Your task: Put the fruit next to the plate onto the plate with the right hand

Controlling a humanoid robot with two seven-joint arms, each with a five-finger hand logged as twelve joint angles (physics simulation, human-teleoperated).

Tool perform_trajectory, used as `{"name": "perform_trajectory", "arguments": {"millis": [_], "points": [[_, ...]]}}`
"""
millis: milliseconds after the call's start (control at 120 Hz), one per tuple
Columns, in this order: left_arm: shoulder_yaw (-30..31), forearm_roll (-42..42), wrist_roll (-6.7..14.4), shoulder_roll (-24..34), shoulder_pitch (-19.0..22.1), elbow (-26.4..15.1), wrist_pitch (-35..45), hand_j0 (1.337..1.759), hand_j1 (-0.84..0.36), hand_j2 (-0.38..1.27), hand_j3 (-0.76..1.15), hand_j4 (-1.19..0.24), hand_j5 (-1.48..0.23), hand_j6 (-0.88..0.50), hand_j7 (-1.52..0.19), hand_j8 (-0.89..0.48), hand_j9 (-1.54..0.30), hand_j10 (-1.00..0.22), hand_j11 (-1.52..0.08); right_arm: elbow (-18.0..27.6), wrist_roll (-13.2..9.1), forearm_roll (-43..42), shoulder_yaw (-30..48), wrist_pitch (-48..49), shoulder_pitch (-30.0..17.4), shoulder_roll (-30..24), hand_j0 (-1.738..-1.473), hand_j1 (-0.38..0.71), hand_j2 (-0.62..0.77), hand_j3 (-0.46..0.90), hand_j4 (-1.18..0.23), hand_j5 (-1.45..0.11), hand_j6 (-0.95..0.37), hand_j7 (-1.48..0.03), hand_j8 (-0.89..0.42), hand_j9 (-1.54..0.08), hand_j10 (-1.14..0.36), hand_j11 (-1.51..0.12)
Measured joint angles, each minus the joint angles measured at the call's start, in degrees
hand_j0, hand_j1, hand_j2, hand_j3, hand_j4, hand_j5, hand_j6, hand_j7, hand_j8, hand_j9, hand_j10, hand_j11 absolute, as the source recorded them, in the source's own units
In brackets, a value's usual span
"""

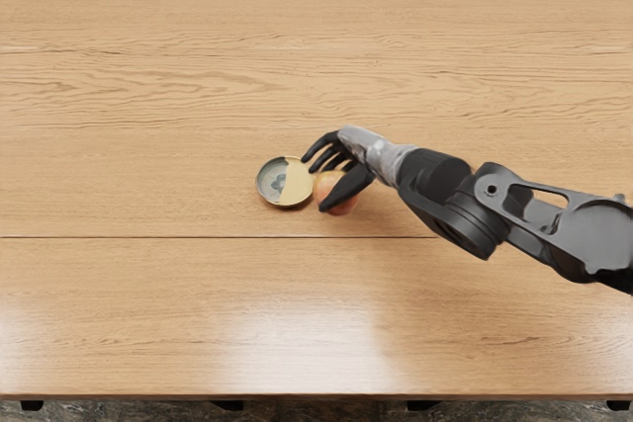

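Logging wooden table (pixel 148 66) first: fills nearly whole frame, grain left to right, seam across lower middle. Noted right arm (pixel 495 214) entering from right edge at lower-middle height, slanting up and left toward frame centre, bulky at right, slimmer toward wrist. No sign of left arm. Found right hand (pixel 346 160) just right of centre, palm down, turned left, posed over the fruit: fingers (pixel 321 148) half-open, fanned toward upper left and curling downward, thumb laid diagonally across near side of fruit. Judged as bracketing rather than clamping; no firm hold visible, no lift visible. Located plate (pixel 285 182) just left of centre: small, round, yellowish with grey-blue patch, flat on table, nothing on it. Located fruit (pixel 346 205): small, orange-tan, apparently resting on table just right of plate, near or touching rim (cannot tell which), partly hidden under hand. Step in hand, by judgement: grasp stage, with transfer to plate not yet begun. Next move calls for: curling fingers down behind fruit against thumb, confirming squeeze, raising clear of rim, carrying short way left, setting down at plate centre, releasing. Watch for: round fruit rolling out of loose pinch; plate nudged by fingertips hanging close to its right edge.
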Motion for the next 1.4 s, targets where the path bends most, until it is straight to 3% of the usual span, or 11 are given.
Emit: {"name": "perform_trajectory", "arguments": {"millis": [325,650,800,917,1033,1250,1400], "points": [[0.0,0.0,0.0,0.0,0.4,0.0,0.0,1.658,0.34,0.00,0.00,-0.01,-0.01,-0.01,-0.01,-0.01,-0.01,-0.01,-0.01,-10.9,0.0,0.0,-0.1,0.0,3.4,8.3,-1.658,0.21,0.15,0.00,-0.54,-0.72,-0.54,-0.71,-0.39,-0.72,-0.36,-0.71],[0.0,0.0,0.0,0.0,0.8,0.0,0.0,1.658,0.34,0.00,0.00,-0.01,-0.01,-0.01,-0.01,-0.01,-0.01,-0.01,-0.01,-17.3,0.2,-0.2,0.1,-2.0,4.5,13.2,-1.655,0.17,0.14,0.00,-0.53,-0.72,-0.54,-0.70,-0.43,-0.72,-0.43,-0.74],[0.1,0.0,0.0,0.0,1.1,0.0,0.0,1.658,0.34,0.00,0.00,-0.01,-0.01,-0.01,-0.01,-0.01,-0.01,-0.01,-0.01,-18.9,0.1,-0.1,0.1,-2.5,5.0,14.7,-1.656,0.17,0.14,0.00,-0.50,-0.67,-0.51,-0.66,-0.41,-0.67,-0.37,-0.68],[0.1,0.0,0.0,0.0,1.1,0.0,0.0,1.658,0.34,0.00,0.00,-0.01,-0.01,-0.01,-0.01,-0.01,-0.01,-0.01,-0.01,-19.3,0.0,-0.2,0.5,-5.9,5.2,16.2,-1.657,-0.05,0.08,0.00,-0.29,-0.39,-0.29,-0.38,-0.24,-0.39,-0.21,-0.39],[0.1,0.0,0.0,0.0,1.1,0.0,0.0,1.658,0.34,0.00,0.00,-0.01,-0.01,-0.01,-0.01,-0.01,-0.01,-0.01,-0.01,-19.3,0.0,-0.2,0.5,-7.2,5.5,16.6,-1.658,-0.18,0.04,0.00,-0.16,-0.22,-0.17,-0.22,-0.13,-0.22,-0.12,-0.22],[0.0,0.0,0.0,0.0,0.6,0.1,0.0,1.658,0.34,0.00,0.00,-0.01,-0.01,-0.01,-0.01,-0.01,-0.01,-0.01,-0.01,-14.9,0.0,0.0,2.9,0.7,6.3,14.2,-1.658,-0.29,0.02,0.00,-0.06,-0.08,-0.06,-0.07,-0.05,-0.08,-0.04,-0.08],[0.0,0.0,0.0,0.0,0.6,0.0,0.0,1.658,0.34,0.00,0.00,-0.01,-0.01,-0.01,-0.01,-0.01,-0.01,-0.01,-0.01,-9.7,0.0,7.0,7.6,13.4,6.4,5.5,-1.658,-0.32,0.01,0.00,-0.03,-0.04,-0.03,-0.04,-0.02,-0.04,-0.02,-0.04]]}}
